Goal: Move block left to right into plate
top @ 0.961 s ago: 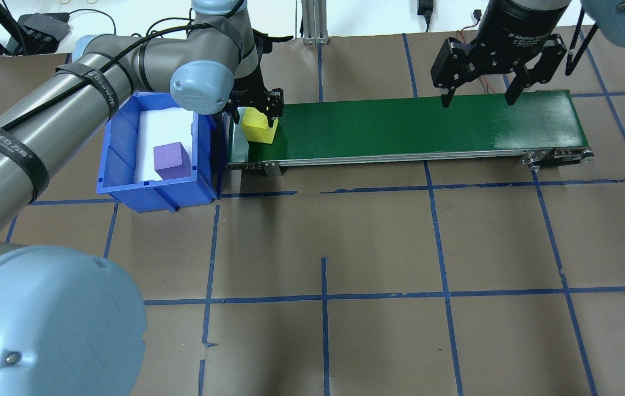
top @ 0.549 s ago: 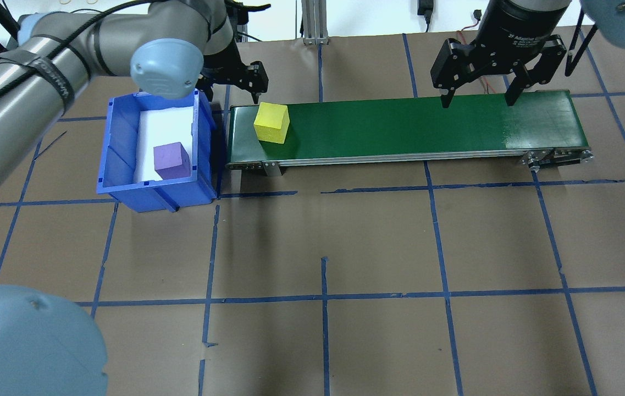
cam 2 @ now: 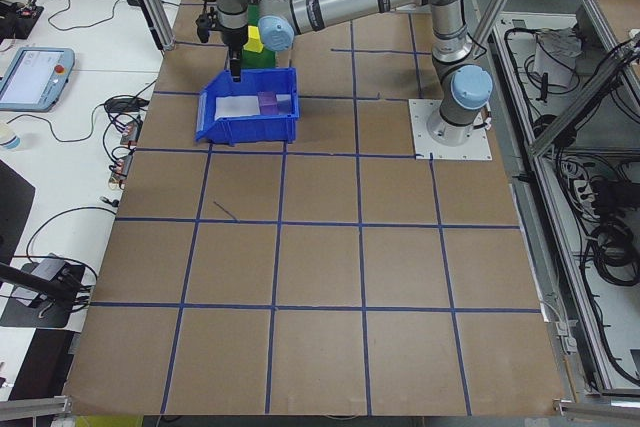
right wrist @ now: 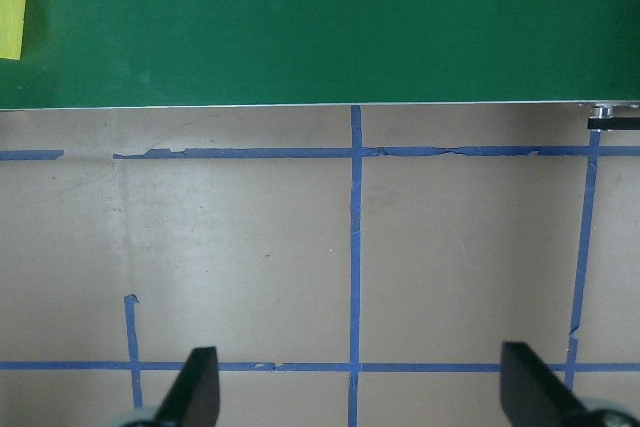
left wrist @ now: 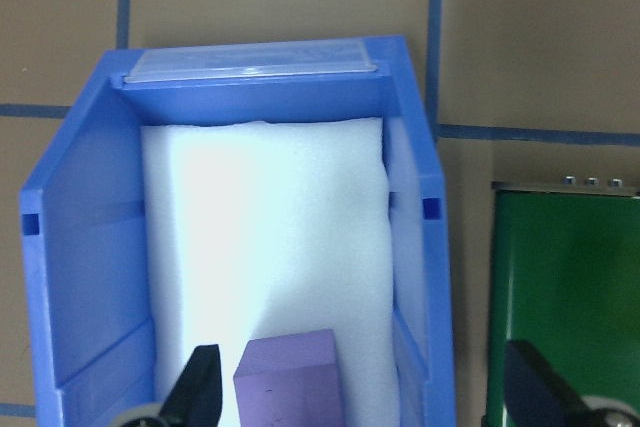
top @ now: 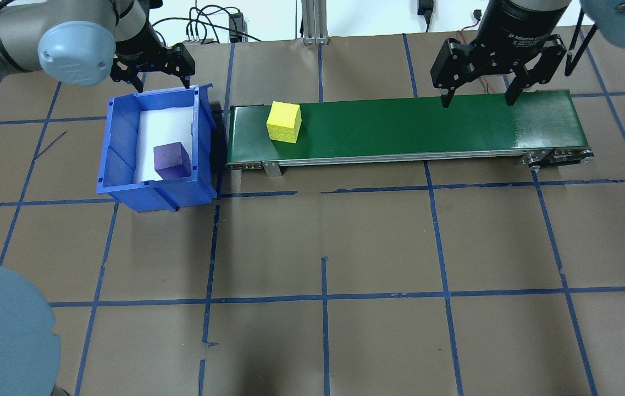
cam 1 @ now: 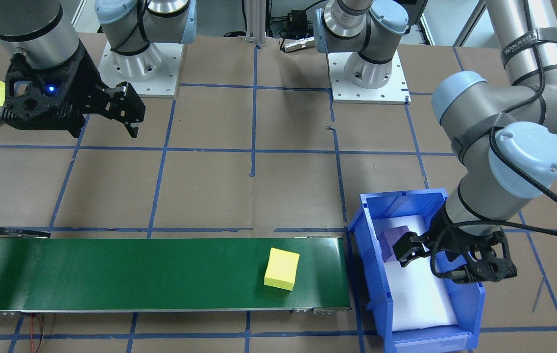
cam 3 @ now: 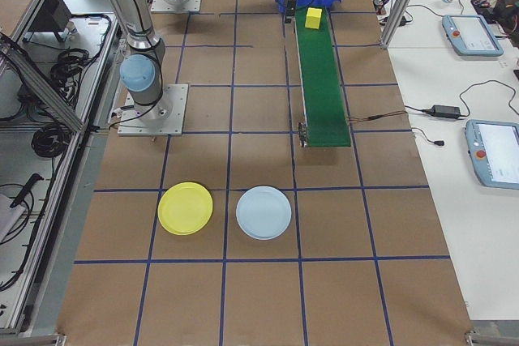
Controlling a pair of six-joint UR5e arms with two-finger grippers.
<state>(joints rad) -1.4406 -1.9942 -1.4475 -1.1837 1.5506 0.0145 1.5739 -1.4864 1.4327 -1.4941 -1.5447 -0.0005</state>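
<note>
You see two blocks: one yellow block [top: 283, 122] on the belt [top: 427, 126], one purple block [top: 171, 160] in the bin [top: 120, 137]. Left end effector [top: 161, 70] and right end effector [top: 476, 82] are both released, empty.

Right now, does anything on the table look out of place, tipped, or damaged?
Nothing stands out. The yellow block sits flat on the green conveyor, near the blue bin. The purple block rests upright on the bin's white foam. Both pincers are open and empty.
</note>
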